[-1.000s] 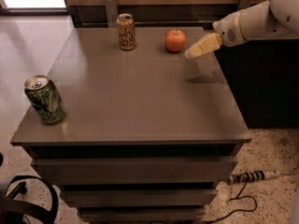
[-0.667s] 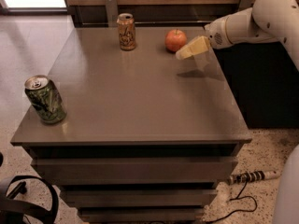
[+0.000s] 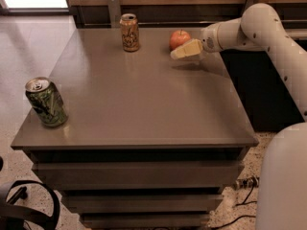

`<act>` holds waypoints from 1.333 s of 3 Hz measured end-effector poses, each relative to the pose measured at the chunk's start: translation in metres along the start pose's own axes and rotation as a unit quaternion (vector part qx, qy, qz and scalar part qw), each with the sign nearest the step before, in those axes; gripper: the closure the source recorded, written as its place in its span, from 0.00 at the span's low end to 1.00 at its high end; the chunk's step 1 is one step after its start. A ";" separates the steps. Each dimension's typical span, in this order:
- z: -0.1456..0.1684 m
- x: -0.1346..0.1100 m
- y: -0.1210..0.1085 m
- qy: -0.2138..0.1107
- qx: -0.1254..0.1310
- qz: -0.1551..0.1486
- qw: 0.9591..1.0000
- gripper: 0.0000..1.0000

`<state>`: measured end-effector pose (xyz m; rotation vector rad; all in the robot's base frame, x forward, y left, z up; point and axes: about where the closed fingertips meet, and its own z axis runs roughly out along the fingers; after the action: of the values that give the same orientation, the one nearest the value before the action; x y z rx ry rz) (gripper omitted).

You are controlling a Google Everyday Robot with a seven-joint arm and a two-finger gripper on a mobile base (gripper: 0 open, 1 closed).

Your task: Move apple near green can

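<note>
The apple (image 3: 178,39) is round and red-orange and sits on the table's far side, right of centre. The green can (image 3: 46,102) stands upright near the table's front left corner, far from the apple. My gripper (image 3: 183,51) reaches in from the right on a white arm. Its pale fingers sit just in front of and slightly right of the apple, low over the tabletop and covering the apple's lower right edge.
An orange-tan patterned can (image 3: 129,32) stands at the back, left of the apple. The grey table (image 3: 144,99) has drawers below. A dark cabinet stands to the right. Cables lie on the floor at lower right and a black object at lower left.
My gripper has moved left and toward the apple, closing the gap from beside it to right at its front edge. The apple and both cans have not moved.
</note>
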<state>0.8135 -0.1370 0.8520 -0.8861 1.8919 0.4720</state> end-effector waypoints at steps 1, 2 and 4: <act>0.028 0.001 -0.008 -0.037 0.000 0.029 0.999 0.00; 0.052 0.002 -0.016 -0.066 -0.004 0.056 0.996 0.00; 0.059 0.003 -0.012 -0.065 -0.009 0.057 0.996 0.41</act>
<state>0.8573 -0.1082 0.8223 -0.7440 1.8263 0.6023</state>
